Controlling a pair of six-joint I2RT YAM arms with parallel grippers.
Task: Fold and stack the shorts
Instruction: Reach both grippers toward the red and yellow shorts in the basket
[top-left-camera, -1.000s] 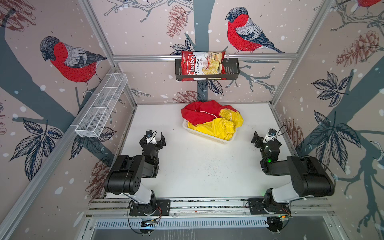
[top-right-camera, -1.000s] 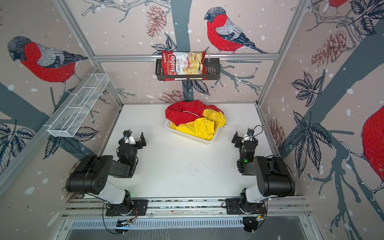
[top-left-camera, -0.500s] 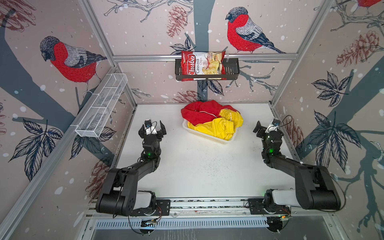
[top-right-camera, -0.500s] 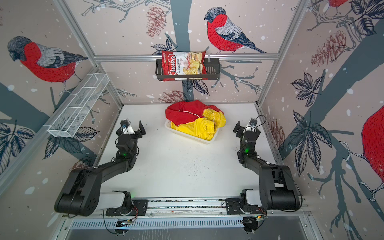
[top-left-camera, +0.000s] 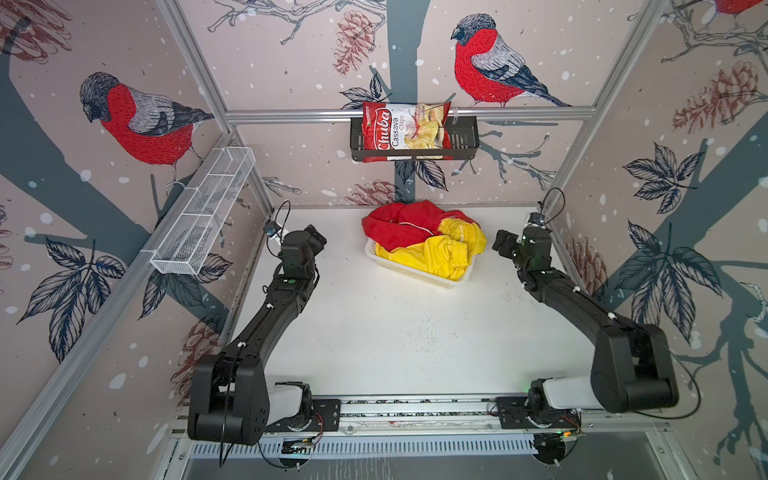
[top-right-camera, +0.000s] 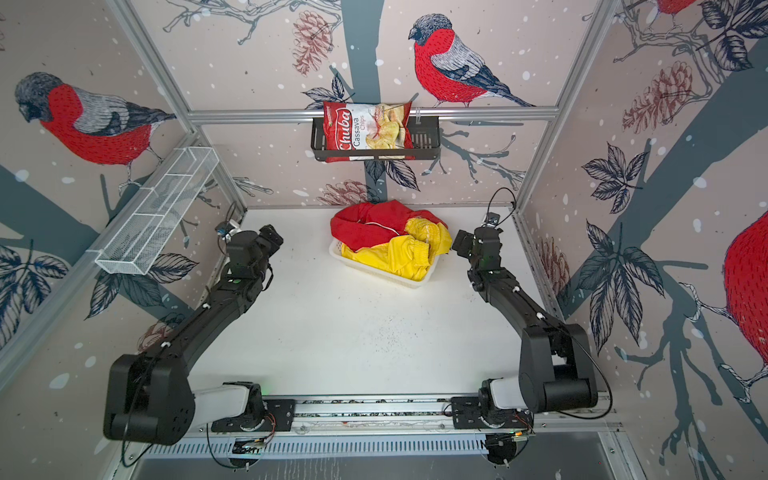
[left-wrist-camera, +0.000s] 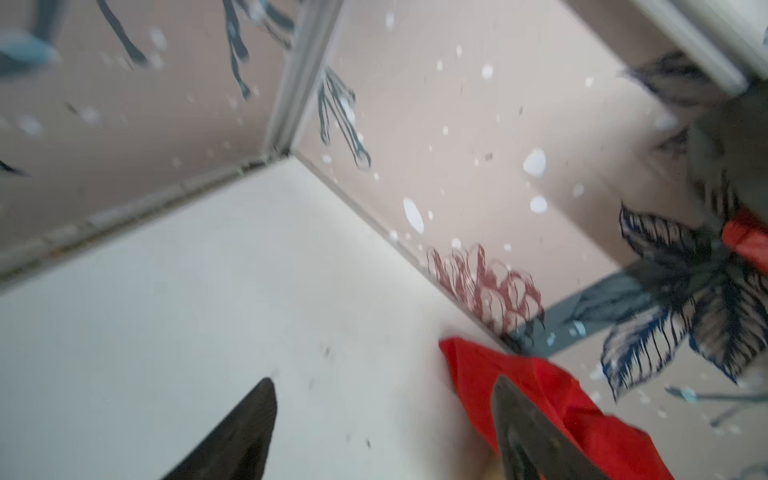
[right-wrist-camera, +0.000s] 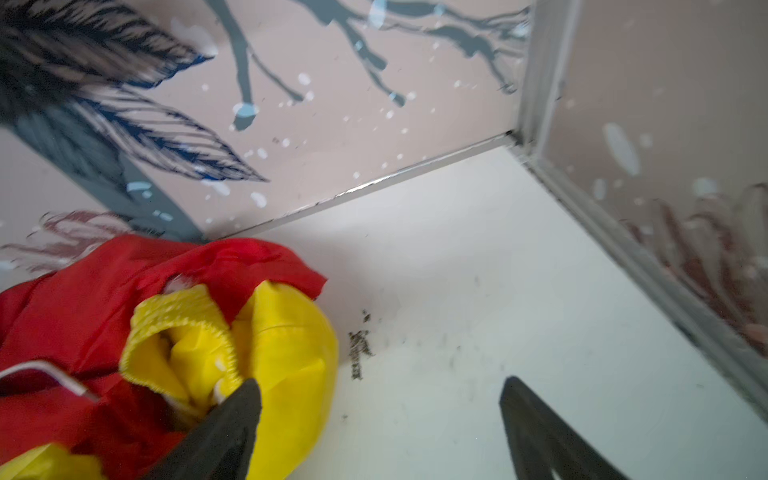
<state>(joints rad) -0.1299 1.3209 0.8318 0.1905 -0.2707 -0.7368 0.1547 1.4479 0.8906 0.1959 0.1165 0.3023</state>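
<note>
The red shorts (top-left-camera: 397, 222) and the yellow shorts (top-left-camera: 432, 257) lie crumpled together in a white basket (top-left-camera: 419, 277) at the back middle of the table, in both top views. The red pair lies at the back, the yellow pair in front and to the right. My left gripper (top-left-camera: 318, 240) hovers to the left of the basket, apart from it, jaws open and empty (left-wrist-camera: 384, 382); the red shorts (left-wrist-camera: 552, 399) show beyond one finger. My right gripper (top-left-camera: 500, 245) hangs just right of the basket, open and empty (right-wrist-camera: 380, 382), with the yellow shorts (right-wrist-camera: 291, 345) beside one fingertip.
A chips bag (top-left-camera: 405, 131) sits in a black rack on the back wall. A white wire shelf (top-left-camera: 203, 212) hangs on the left wall. The side walls stand close to both wrists. The arms' rail (top-left-camera: 415, 409) runs along the front edge.
Both arms have lifted, bringing each gripper higher beside the basket. The shorts have not moved.
</note>
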